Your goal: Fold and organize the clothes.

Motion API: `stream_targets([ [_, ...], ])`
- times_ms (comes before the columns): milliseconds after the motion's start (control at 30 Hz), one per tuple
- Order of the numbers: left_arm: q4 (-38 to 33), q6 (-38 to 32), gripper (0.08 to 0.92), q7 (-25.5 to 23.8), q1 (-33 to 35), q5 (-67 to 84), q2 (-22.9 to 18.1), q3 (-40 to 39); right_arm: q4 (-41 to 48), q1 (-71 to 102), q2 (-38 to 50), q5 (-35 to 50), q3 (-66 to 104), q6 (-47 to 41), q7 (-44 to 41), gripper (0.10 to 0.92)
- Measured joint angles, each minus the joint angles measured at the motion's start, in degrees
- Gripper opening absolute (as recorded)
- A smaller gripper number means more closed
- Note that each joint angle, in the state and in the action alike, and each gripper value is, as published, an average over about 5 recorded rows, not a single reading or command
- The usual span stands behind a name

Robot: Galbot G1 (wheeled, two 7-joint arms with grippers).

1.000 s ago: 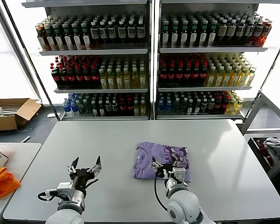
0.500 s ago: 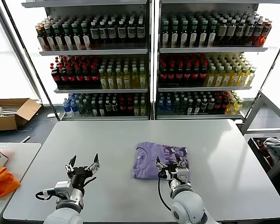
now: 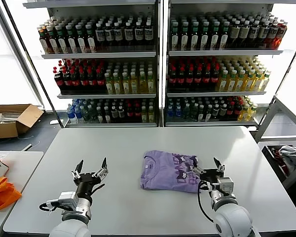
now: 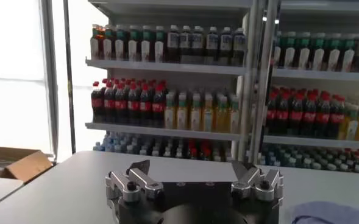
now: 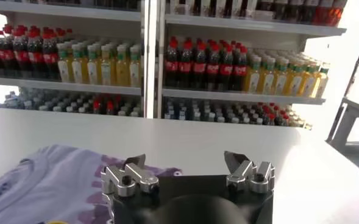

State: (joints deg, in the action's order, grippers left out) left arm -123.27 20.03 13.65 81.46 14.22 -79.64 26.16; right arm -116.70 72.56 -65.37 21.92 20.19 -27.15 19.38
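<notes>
On the grey tabletop (image 3: 237, 148), a folded lavender T-shirt (image 3: 163, 170) lies near the middle, with both pincers spread wide and empty.

From the head camera, the left pincer (image 3: 90, 174) hovers over bare tabletop well to the left of the T-shirt, fingers apart; the right pincer (image 3: 210, 171) sits just beside the shirt's right edge, fingers apart, gripping nothing. Shelves of bottles (image 3: 158, 69) stand behind, and an orange bag (image 3: 1, 192) rests on a side table. The left wrist camera shows the left pincer (image 4: 194, 176) splayed open, a corner of the T-shirt (image 4: 331, 213) off to one side. The right wrist camera shows the right pincer (image 5: 188, 170) open, with the T-shirt (image 5: 45, 182) beside and partly beneath it.
</notes>
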Motion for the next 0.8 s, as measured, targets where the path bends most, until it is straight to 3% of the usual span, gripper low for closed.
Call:
stream_targets([
  [800,0.5,-3.0,0.823,-1.3,0.5,-1.8,-0.6,-0.5,-1.0,4.4,0.9,-1.6,8.1,2.6,-4.3,0.823],
])
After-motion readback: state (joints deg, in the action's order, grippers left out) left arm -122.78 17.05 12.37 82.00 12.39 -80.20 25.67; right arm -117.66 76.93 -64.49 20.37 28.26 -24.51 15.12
